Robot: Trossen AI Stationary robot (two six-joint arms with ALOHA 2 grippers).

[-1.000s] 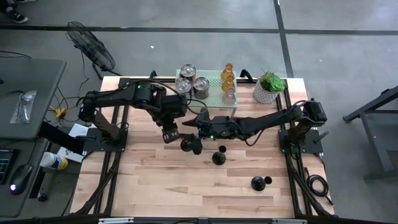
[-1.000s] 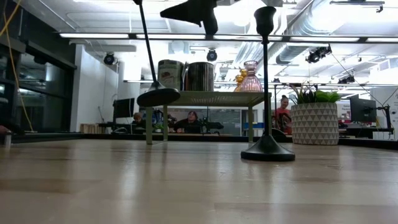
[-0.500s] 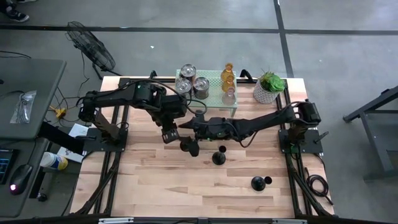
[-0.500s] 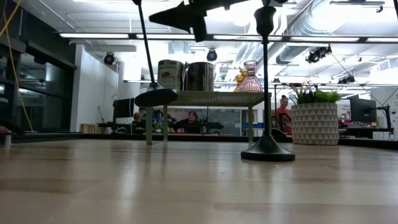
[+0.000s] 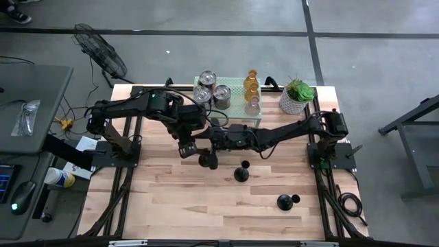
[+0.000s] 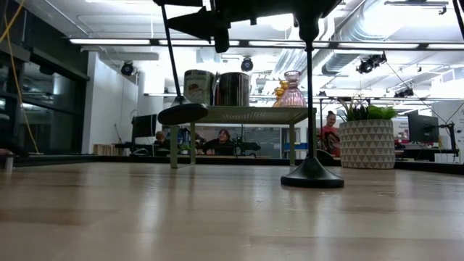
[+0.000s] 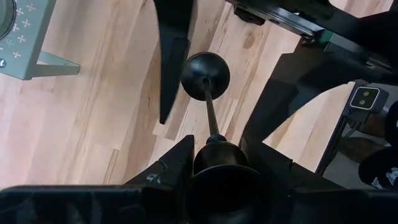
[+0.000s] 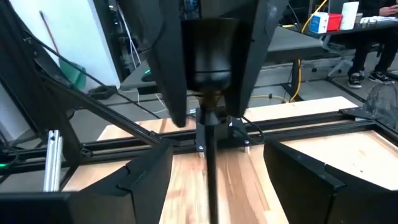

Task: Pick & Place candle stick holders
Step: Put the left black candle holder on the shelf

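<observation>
My left gripper [image 5: 188,147] is shut on a black slim-stemmed candle stick holder [image 5: 208,160], which hangs over the table's middle. Its round base [image 6: 183,113] is clear of the wood. My right gripper [image 5: 214,136] reaches in from the right and is open. Its fingers [image 8: 140,180] stand on either side of the held holder's stem [image 8: 209,168] without touching it. A second black holder [image 5: 241,173] stands on its base just right of them. A third black holder [image 5: 285,201] is toward the near right. My left gripper pinches the black holder's cup-shaped top [image 7: 217,155] between its two fingers [image 7: 177,162]. It comes from above, pointing down. The stem [image 7: 210,112] hangs below the fingers, slightly tilted. The round base [image 7: 205,71] is lifted clear of the table.
A pale green perforated rack [image 5: 236,98] stands at the far middle. It carries silver cups [image 5: 221,95] and amber [image 5: 252,82] and pink [image 5: 252,105] glass holders. A green plant in a white pot [image 5: 296,96] stands at the far right. Bare wood lies along the near side.
My right gripper has gone toward the table's left, up to the held candle stick holder. Its open fingers now flank the stem. The holder has stayed lifted in place.
</observation>
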